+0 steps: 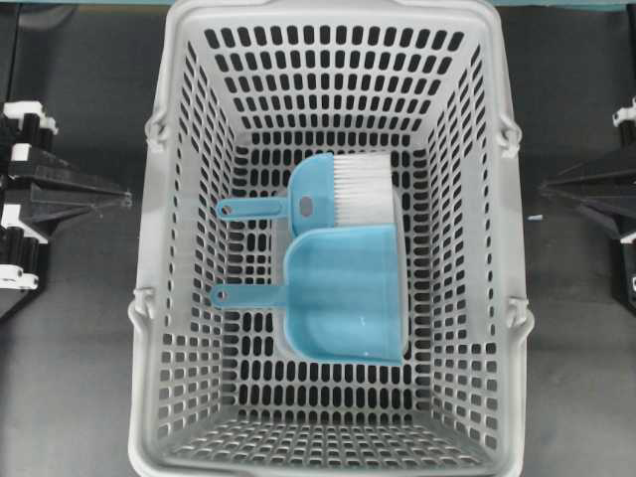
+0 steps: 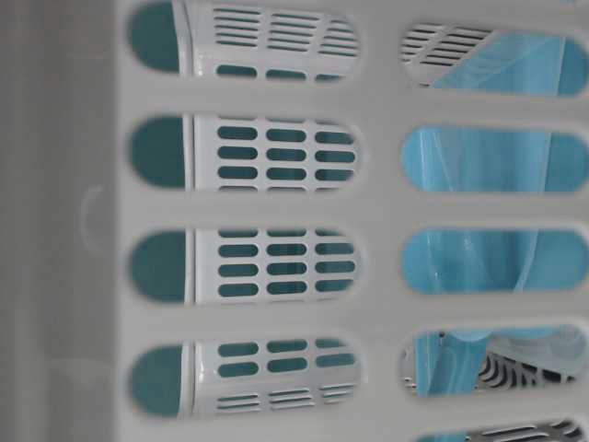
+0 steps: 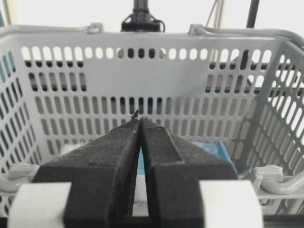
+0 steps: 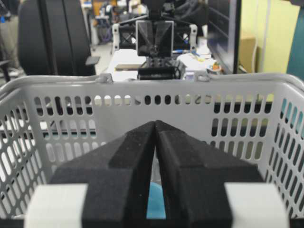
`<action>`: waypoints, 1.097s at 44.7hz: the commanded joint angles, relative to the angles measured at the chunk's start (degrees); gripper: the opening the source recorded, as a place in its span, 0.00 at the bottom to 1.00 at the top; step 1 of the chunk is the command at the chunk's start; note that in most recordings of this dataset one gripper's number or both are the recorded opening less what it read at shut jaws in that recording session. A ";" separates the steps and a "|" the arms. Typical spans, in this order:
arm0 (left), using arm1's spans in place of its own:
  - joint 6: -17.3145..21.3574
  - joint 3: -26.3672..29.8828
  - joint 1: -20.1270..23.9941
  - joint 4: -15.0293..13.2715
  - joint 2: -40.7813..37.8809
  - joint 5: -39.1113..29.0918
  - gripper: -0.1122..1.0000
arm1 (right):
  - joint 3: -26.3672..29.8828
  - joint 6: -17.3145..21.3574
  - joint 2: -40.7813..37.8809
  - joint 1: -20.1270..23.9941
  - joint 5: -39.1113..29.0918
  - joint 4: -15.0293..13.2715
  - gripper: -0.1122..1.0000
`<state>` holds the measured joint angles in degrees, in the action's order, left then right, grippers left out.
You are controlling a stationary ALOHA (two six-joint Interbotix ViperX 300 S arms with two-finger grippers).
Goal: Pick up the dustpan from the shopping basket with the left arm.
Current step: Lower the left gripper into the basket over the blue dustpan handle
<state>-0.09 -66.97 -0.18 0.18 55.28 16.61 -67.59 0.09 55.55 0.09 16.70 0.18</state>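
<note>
In the overhead view, the left claw (image 1: 127,200) sat outside the shopping basket (image 1: 149,298), its tip just short of the rim, fingers pressed together and holding nothing. The right claw (image 1: 542,186) mirrored it on the far side, equally shut and empty. The dustpan (image 1: 346,294) lay flat on the basket floor, well ahead of and below the left claw, its thin handle pointing back toward that claw. A brush (image 1: 343,192) lay just beside the pan, its bristle end touching or overlapping the pan's rim. The likely trouble from here: the two blue handles ran parallel and close, so a reach aimed slightly off could close on the brush instead. The basket wall stood between claw and pan, so a low approach would strike the rim. The handle lay low on the slotted floor, and a fingertip could catch in a slot.

In the table-level view, only the basket wall (image 2: 276,212) filled the frame, with light-blue plastic, presumably the dustpan (image 2: 479,161), showing through its slots; no claw appeared.

In the left wrist view, the left claw (image 3: 138,118) was closed tip to tip, gripping nothing, with the basket rim (image 3: 142,35) beyond it and a sliver of blue low behind the fingers.

In the right wrist view, the right claw (image 4: 155,124) was likewise shut and empty, facing the basket (image 4: 71,83).
</note>
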 commanded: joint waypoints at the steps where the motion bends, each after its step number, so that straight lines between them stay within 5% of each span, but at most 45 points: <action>1: -1.49 3.60 0.35 2.37 -0.97 -2.29 0.15 | 1.14 0.44 -0.35 0.00 0.18 0.09 0.10; 13: -2.37 15.64 -1.14 2.37 -5.27 -17.84 0.10 | 4.22 3.25 4.04 0.09 -12.83 1.05 0.10; 24: -1.76 31.99 -1.93 2.37 -15.21 -42.36 0.10 | 9.84 3.43 5.27 0.00 -31.64 0.97 0.10; 38: -1.67 48.52 -4.04 2.37 -28.21 -66.45 0.10 | 11.34 3.34 5.71 0.09 -39.73 0.97 0.11; 42: -1.76 50.98 -4.22 2.37 -31.29 -70.40 0.10 | 11.34 3.34 5.63 0.00 -39.99 0.97 0.21; 49: -1.85 54.32 -4.13 2.46 -34.80 -72.95 0.10 | 11.34 3.25 5.71 0.00 -39.55 0.88 0.58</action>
<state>-1.85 -15.47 -4.31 2.37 21.45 -55.63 -57.74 3.52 61.61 0.09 -23.47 0.97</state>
